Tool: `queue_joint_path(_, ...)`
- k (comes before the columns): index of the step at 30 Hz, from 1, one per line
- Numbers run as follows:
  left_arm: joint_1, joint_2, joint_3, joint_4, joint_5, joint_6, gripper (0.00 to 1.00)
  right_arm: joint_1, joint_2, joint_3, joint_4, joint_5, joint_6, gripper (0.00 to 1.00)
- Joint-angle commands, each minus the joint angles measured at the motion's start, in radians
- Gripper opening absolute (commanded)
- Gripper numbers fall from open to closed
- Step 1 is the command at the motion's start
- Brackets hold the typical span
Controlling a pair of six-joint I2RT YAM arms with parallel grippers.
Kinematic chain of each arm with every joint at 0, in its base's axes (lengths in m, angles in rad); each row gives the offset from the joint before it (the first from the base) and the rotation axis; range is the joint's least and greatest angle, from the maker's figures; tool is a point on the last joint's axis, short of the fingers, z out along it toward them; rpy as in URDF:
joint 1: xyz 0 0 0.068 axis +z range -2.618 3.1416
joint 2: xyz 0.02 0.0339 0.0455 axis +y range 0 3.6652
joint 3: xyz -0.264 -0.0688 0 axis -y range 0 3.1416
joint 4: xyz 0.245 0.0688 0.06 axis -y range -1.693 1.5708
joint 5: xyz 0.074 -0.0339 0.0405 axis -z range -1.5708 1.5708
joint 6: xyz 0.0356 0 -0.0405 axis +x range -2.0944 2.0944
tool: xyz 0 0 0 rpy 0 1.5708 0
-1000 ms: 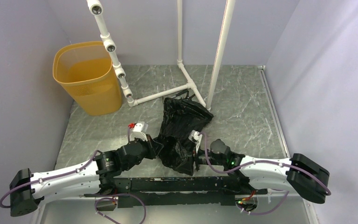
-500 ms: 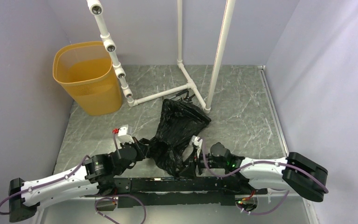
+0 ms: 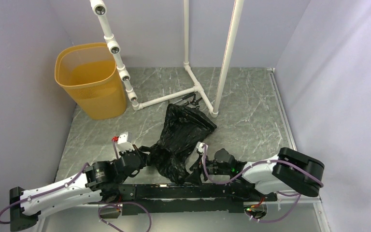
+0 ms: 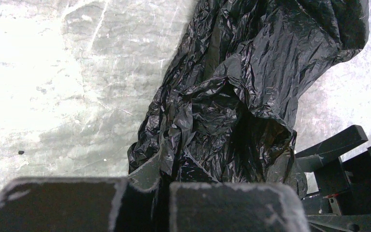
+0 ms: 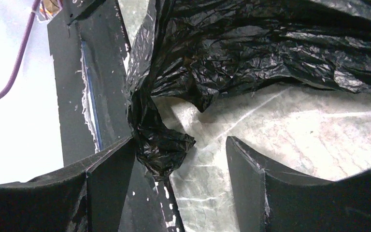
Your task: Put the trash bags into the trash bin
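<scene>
We count one black trash bag (image 3: 181, 137) crumpled mid-table, one yellow trash bin (image 3: 101, 99) far left, two grippers, left gripper (image 4: 164, 183) pinching the bag's near edge, right gripper (image 5: 181, 145) spread beside it, bag now dragged nearer and leftward, right arm dipped lower.

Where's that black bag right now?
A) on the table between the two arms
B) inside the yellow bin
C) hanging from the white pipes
A: the black bag lies crumpled on the table, apart from the yellow bin, which holds no bag.
</scene>
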Motion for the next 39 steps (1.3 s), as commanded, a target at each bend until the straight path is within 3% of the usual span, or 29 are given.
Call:
queue_joint_path(1, 0.003, 0.002, -0.007, -0.002, -0.031, -0.018, 0.02, 0.022, 0.07, 0.021, 0.131, -0.019, -0.009, 0.72)
queue_joint_path(9, 0.002, -0.004, -0.022, 0.03, -0.018, -0.014, 0.02, 0.093, 0.111, 0.071, 0.075, 0.026, -0.046, 0.68)
queue_joint_path(19, 0.003, 0.01, 0.008, 0.029, -0.009, 0.026, 0.03, 0.094, 0.031, 0.063, 0.118, 0.111, -0.035, 0.28)
queue_joint_path(24, 0.003, 0.007, 0.091, 0.002, -0.018, 0.123, 0.03, 0.094, -0.178, 0.213, -0.215, 0.242, -0.074, 0.07)
queue_joint_path(29, 0.003, 0.025, 0.295, 0.029, -0.056, 0.352, 0.02, 0.061, -0.344, 0.485, -0.54, 0.46, -0.293, 0.01)
queue_joint_path(32, 0.003, 0.073, 0.489, 0.112, -0.067, 0.617, 0.02, 0.008, -0.332, 0.793, -0.666, 0.499, -0.481, 0.01)
queue_joint_path(34, 0.003, 0.114, 0.628, 0.21, -0.015, 0.783, 0.02, 0.002, -0.301, 1.003, -0.747, 0.443, -0.61, 0.01)
queue_joint_path(36, 0.003, 0.144, 0.733, 0.309, 0.128, 0.932, 0.02, 0.003, -0.289, 1.154, -0.778, 0.287, -0.695, 0.02)
queue_joint_path(39, 0.002, 0.159, 0.774, 0.406, 0.434, 1.07, 0.02, 0.003, -0.326, 1.125, -0.737, 0.006, -0.736, 0.04)
